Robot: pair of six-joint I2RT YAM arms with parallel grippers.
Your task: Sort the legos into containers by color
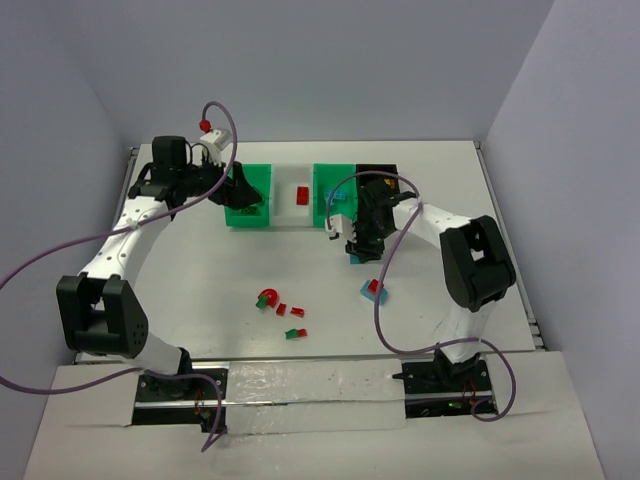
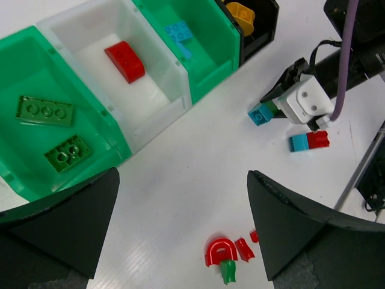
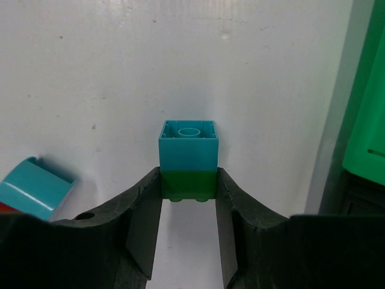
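My right gripper (image 3: pixel 188 183) is shut on the green half of a cyan-and-green stacked brick (image 3: pixel 187 147), held just above the table in front of the bins; the top view shows this gripper (image 1: pixel 357 252) near the second green bin (image 1: pixel 322 205). My left gripper (image 1: pixel 240 192) hovers over the left green bin (image 1: pixel 262 180), open and empty (image 2: pixel 182 180). That bin (image 2: pixel 15 66) holds two green bricks (image 2: pixel 45 111). The white bin (image 2: pixel 66 30) holds a red brick (image 2: pixel 125 61). The second green bin (image 2: pixel 210 57) holds a blue brick (image 2: pixel 178 33). The black bin (image 2: pixel 264 27) holds a yellow piece (image 2: pixel 240 13).
A cyan-and-red brick (image 1: pixel 374 290) lies right of centre, also in the left wrist view (image 2: pixel 309 141). A red arch with a green piece (image 1: pixel 268 298), two small red pieces (image 1: pixel 298 313) and a green-and-red brick (image 1: pixel 295 332) lie mid-table. Walls stand on three sides.
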